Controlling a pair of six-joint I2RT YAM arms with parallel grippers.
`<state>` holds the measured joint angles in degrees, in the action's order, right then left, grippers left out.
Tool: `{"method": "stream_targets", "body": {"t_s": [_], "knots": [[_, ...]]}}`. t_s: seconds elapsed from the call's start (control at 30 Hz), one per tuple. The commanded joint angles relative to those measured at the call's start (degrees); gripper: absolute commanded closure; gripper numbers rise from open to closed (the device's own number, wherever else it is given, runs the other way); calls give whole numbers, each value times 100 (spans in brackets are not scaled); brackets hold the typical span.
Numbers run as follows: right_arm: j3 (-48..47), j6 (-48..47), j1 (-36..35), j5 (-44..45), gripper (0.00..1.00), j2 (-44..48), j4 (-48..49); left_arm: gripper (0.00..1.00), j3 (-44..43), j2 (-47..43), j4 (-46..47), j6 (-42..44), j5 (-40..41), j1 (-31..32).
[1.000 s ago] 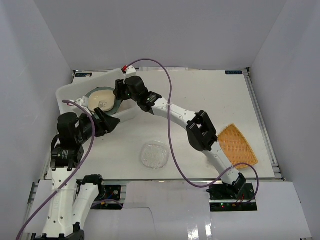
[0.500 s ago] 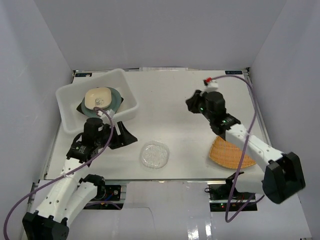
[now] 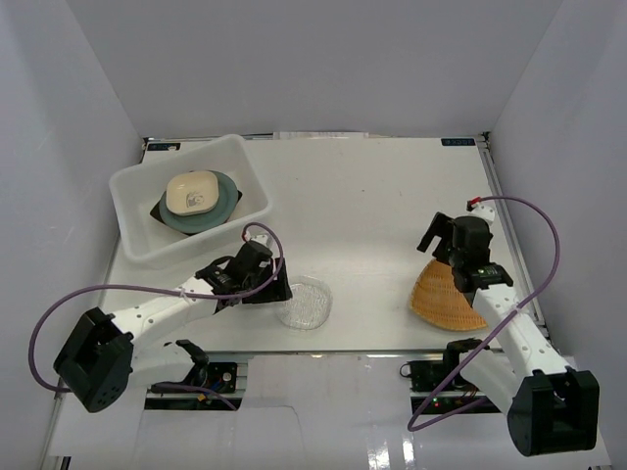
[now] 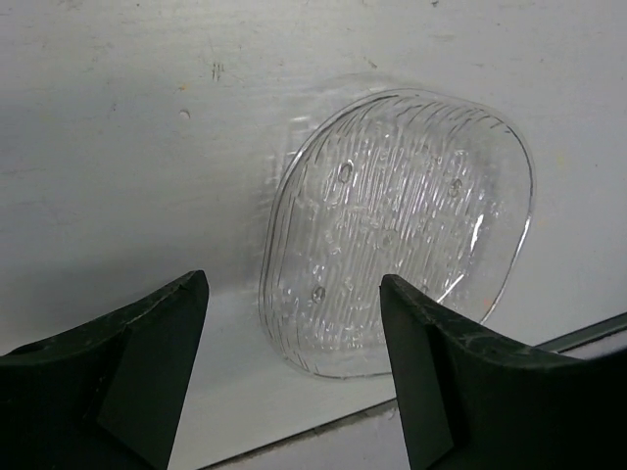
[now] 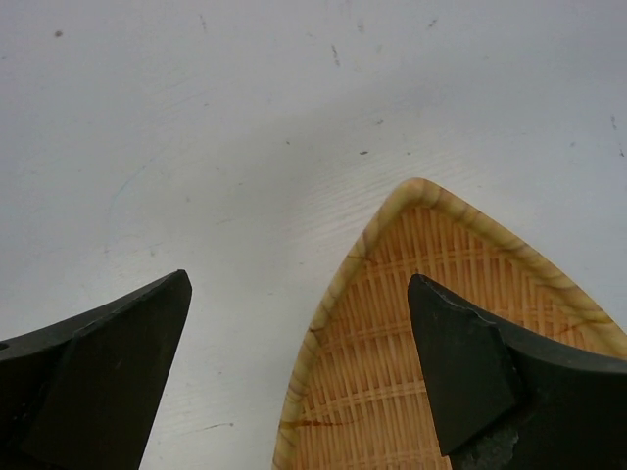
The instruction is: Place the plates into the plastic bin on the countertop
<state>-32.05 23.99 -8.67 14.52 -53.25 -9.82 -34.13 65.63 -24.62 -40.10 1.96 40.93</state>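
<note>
Glass plate (image 4: 397, 235) looks ribbed and rounded, orange plate (image 5: 431, 352) woven, pointed.

walls (image 3: 323, 59): plain white, three sides | sticker (image 3: 457, 141): small, blue, rear right

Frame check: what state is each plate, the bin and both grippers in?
plastic bin: upright, holding plates
cream plate: in bin, atop teal plate
glass plate: on countertop, ungrasped
orange woven plate: on countertop, ungrasped
left gripper: open at glass plate
right gripper: open at woven plate's tip
</note>
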Motion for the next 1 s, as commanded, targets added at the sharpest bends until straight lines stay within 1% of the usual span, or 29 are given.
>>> {"method": "stream_targets", "body": {"t_s": [0.0, 0.03, 0.07, 0.17, 0.2, 0.23, 0.33, 0.37, 0.4, 0.43, 0.47, 0.53, 0.57, 0.63, 0.67, 0.73, 0.77, 0.8, 0.83, 0.87, 0.93, 0.97], "knots": [[120, 0, 40, 613, 3, -44, -326, 20, 152, 178, 711, -25, 183, 47], [112, 18, 40, 630, 3, -114, -379, 21, 178, 327, 800, 2, 148, 47], [112, 88, 40, 700, 5, -245, -493, 25, 196, 398, 940, 28, 138, 47], [217, 167, 40, 789, 6, -422, -520, 31, 319, 609, 1283, 81, 16, 47], [278, 229, 40, 737, 7, -466, -486, 38, 345, 653, 1363, 90, -2, 47], [305, 247, 32, 684, 8, -580, -442, 40, 406, 732, 1503, 81, -28, 47], [384, 326, 14, 333, 17, -835, -249, 49, 486, 881, 1636, 81, -38, 47], [393, 352, -21, 227, 22, -1036, -187, 56, 495, 899, 1680, 81, -3, 47], [410, 430, -143, 96, 25, -1134, -65, 73, 521, 891, 1697, 81, 33, 47], [419, 457, -231, 68, 29, -1343, -3, 80, 547, 873, 1698, 90, 111, 47], [402, 484, -319, 16, 38, -1450, 50, 86, 565, 812, 1698, 98, 164, 47], [323, 615, -609, -37, 47, -1626, 182, 100, 574, 715, 1654, 99, 235, 47], [296, 659, -714, -63, 57, -1749, 261, 100, 583, 654, 1636, 90, 331, 47], [200, 756, -1066, -204, 64, -1855, 454, 100, 583, 434, 1575, 55, 419, 47], [156, 783, -1163, -404, 70, -1977, 742, 100, 574, 355, 1514, 55, 533, 47], [33, 827, -1470, -660, 74, -2257, 1025, 100, 513, 109, 1382, 11, 639, 47], [-202, 809, -1576, -827, 78, -2390, 1287, 100, 478, 13, 1346, 2, 700, 47], [-379, 792, -1803, -881, 79, -2539, 1334, 100, 364, -171, 1285, -7, 840, 47], [-572, 731, -1918, -942, 80, -2898, 1360, 100, 276, -260, 1145, -7, 920, 47], [-1018, 582, -2015, -1004, 82, -3093, 1369, 100, 180, -356, 1074, 10, 981, 38], [-1459, 432, -2235, -1214, 83, -3610, 1352, 100, -215, -584, 777, 54, 1297, 12], [-1871, 379, -2279, -1346, 83, -3752, 1308, 100, -374, -647, 670, 124, 1455, -40]]}}
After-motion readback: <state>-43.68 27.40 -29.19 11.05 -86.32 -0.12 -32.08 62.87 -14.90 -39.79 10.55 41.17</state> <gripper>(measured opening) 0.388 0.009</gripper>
